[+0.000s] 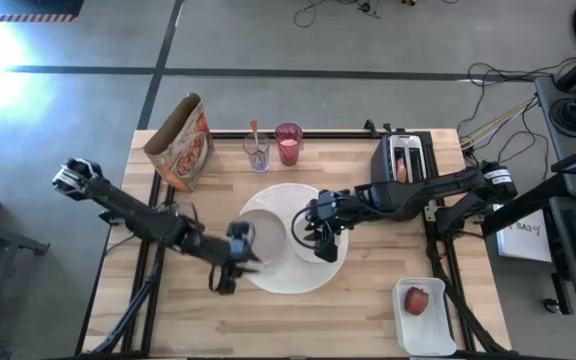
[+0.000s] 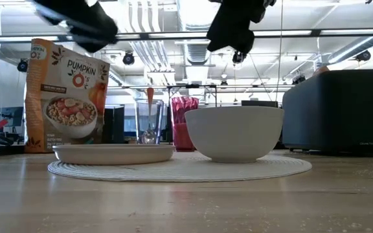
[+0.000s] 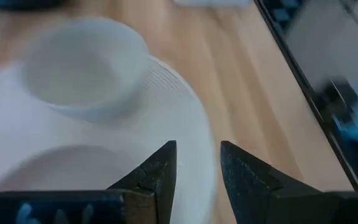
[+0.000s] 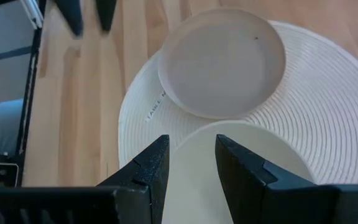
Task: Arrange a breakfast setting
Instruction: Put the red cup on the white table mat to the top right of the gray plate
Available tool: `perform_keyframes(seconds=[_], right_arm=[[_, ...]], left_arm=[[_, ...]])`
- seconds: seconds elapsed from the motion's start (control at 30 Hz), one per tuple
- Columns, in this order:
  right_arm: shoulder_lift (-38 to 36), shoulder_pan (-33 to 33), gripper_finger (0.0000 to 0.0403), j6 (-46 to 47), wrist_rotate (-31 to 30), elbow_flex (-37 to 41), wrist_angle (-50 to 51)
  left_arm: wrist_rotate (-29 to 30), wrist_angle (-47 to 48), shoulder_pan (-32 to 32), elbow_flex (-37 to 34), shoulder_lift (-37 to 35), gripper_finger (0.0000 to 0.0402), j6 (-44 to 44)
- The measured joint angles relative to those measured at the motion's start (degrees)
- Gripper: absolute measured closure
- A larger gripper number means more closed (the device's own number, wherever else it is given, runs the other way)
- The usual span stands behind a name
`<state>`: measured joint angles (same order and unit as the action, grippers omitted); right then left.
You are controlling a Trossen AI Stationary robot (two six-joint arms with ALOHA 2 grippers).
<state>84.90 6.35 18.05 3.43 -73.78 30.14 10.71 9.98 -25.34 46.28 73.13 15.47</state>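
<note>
Hovering: both grippers' jaws apart, empty | bowl (image 1: 320, 232) and plate (image 1: 260, 233) on mat (image 1: 288, 275) | toaster (image 1: 402, 158) behind

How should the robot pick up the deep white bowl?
Grip the deep white bowl by its rim, coming straight down from above with one jaw inside and one outside. It stands upright and open on the round woven mat, and its rounded sides look too wide and smooth to squeeze.
</note>
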Motion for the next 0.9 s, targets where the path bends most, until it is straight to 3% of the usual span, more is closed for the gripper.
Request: perform_keyframes(seconds=[0.17,0.33,0.4,0.6,0.73,0.9], right_arm=[[-0.01,0.0,0.0282,-0.81,1.57,0.0,0.06],[-0.02,-0.27,0.0282,7.63,1.74,-0.07,2.5],[-0.02,-0.35,0.0282,8.87,1.72,-0.07,5.46],[0.36,-1.4,0.0282,9.01,0.78,-0.07,12.33],[0.48,-1.69,0.0282,9.08,-4.95,-0.07,12.64],[0.44,-2.41,0.0282,13.66,-5.42,-0.07,12.64]], left_arm=[[1.85,-7.39,-0.91,0.0,-0.85,0.0294,0.3],[5.82,-17.92,-4.78,0.07,3.57,0.0294,-1.77],[6.79,-18.14,-5.13,0.03,4.21,0.0294,-2.56],[8.01,-10.51,-2.49,0.02,0.07,0.0294,-3.06],[8.4,1.04,-0.78,0.02,-5.76,0.0294,-4.12],[13.66,15.3,0.48,0.0,-14.06,0.0294,-4.29]])
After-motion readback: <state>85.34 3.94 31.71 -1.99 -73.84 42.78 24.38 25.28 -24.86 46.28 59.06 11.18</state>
